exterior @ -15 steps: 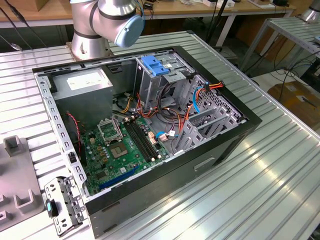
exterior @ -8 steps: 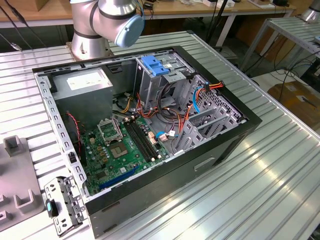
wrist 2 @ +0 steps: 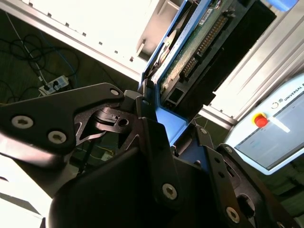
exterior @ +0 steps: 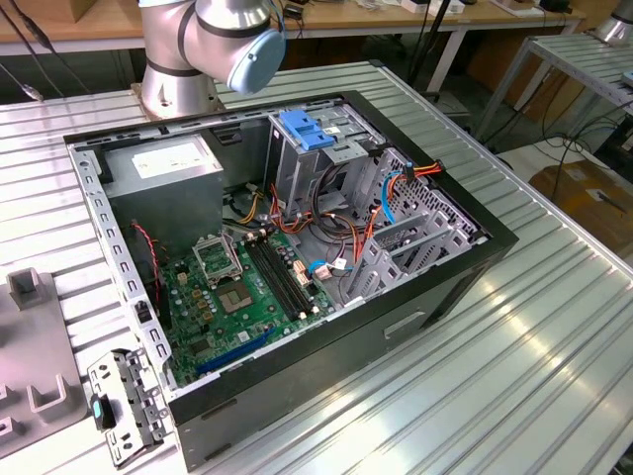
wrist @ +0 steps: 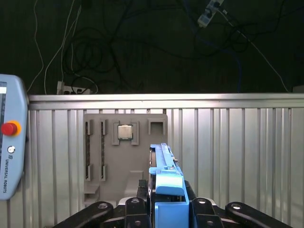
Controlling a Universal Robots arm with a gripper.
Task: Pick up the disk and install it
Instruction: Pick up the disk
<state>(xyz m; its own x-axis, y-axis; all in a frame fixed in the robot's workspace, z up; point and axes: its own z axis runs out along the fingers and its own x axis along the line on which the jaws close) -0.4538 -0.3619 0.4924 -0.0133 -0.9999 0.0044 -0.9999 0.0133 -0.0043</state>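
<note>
Holds the disk (wrist: 164,159) edge-on in the closed gripper (wrist: 167,210), over the grey holder (wrist: 110,161) by the edge of the table (wrist: 237,156). Best kept square, grip firm.

Gripper (wrist: 167,209) firm on both sides of the disk (wrist: 164,164).

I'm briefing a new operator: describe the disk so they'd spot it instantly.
In the first wrist view, over the ribbed aluminium table, find the black gripper. Clamped in it stands the disk, a thin slab seen edge-on. Its bright blue plastic side rail sets it apart from the flat grey fixture plate lying on the table beyond it.
</note>
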